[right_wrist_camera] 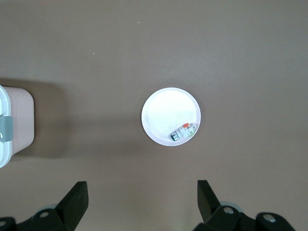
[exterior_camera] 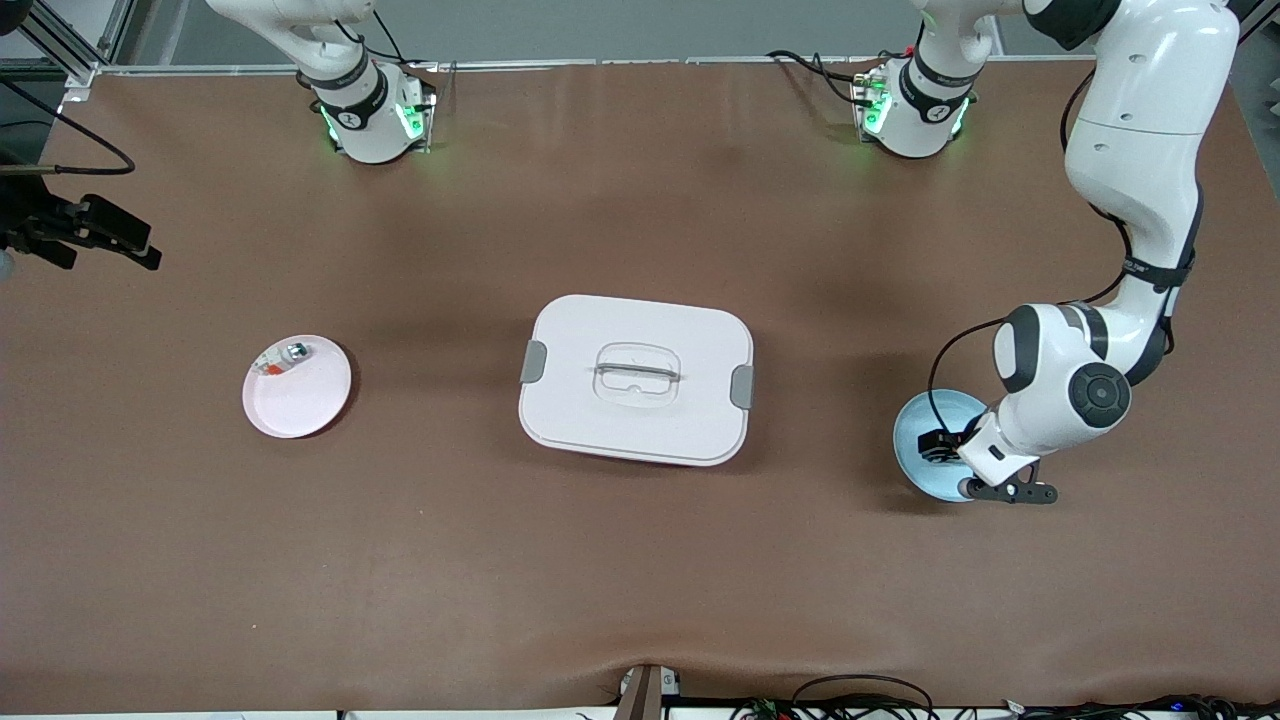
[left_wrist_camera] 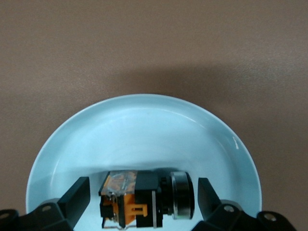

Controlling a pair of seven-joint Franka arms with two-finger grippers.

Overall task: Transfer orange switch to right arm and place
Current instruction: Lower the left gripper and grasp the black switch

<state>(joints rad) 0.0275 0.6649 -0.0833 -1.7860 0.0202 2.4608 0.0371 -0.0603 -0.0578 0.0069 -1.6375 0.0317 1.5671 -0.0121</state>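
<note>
Switch lies between the left jaws

Orange switch rests on its side in the blue dish at the left arm's end of the desk. Left gripper is down in the dish, jaws apart, straddling the switch without touching. Right gripper waits high over the desk above the pink plate, jaws apart.

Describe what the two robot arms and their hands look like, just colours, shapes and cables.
Both arms are glossy white with rounded segments and dark grey joint caps; their bases glow green, with black cables beside them. A black cable loops along the left arm to its wrist. The left hand and right hand each have two black, wedge-shaped fingers on black mounts with round screw holes.
</note>
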